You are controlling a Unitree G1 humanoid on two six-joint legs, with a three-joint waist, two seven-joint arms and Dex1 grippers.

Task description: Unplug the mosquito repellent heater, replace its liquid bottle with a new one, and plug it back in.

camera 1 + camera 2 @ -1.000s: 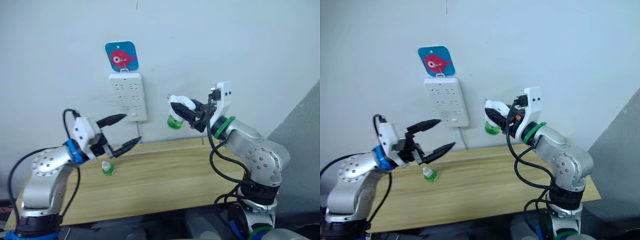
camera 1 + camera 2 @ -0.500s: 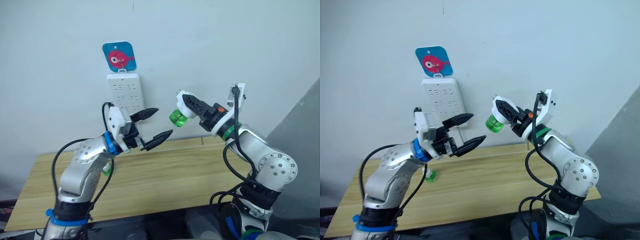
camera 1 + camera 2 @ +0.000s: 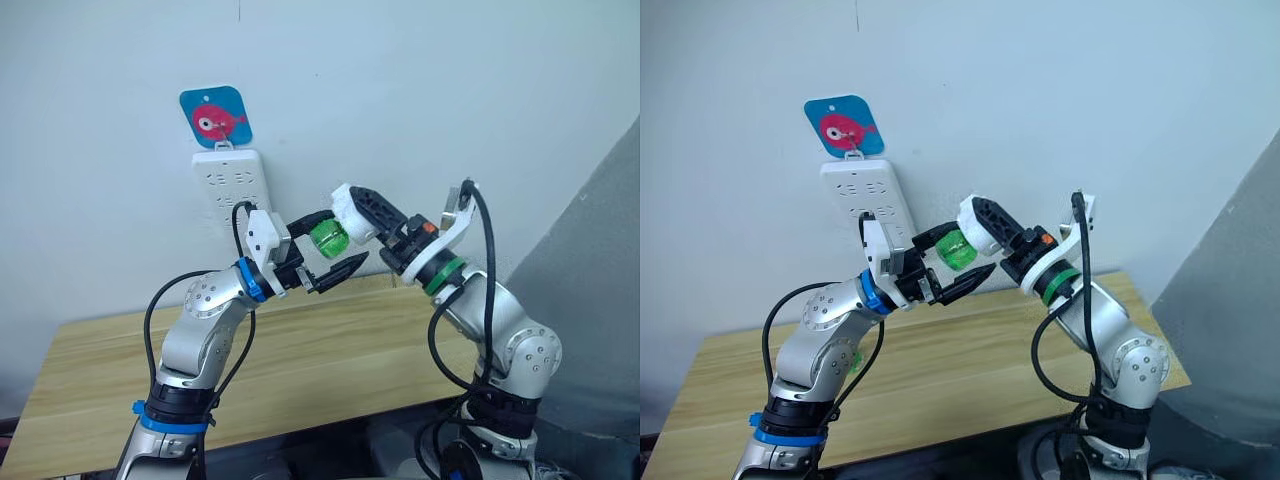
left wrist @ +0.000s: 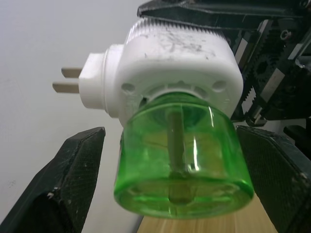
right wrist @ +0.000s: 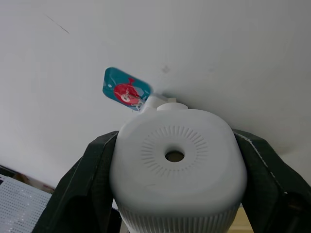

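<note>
While the right gripper (image 3: 362, 212) clamps the mosquito repellent heater (image 5: 178, 172) between its two black fingers (image 5: 92, 179), one on each flank of the white body, the unit is held in the air above the wooden table (image 3: 330, 370), in front of the pale wall. In the right wrist view the heater's domed face shows its round vent hole ringed by fine radial slots. A green liquid bottle (image 4: 182, 155) is still seated in the heater's underside, with a dark wick running up its middle, and two metal prongs (image 4: 68, 80) jut from the side of the white body, plugged into nothing. The left gripper (image 3: 330, 245) is spread wide around that bottle: one finger (image 4: 73, 170) sits to either side of the green glass, near it, but with a gap showing only on the left side in the left wrist view, so the bottle is not clamped. Behind the two arms, a white power strip (image 3: 232, 190) hangs upright on the wall, and just above it is a blue card with a pink fish (image 3: 215, 115).
</note>
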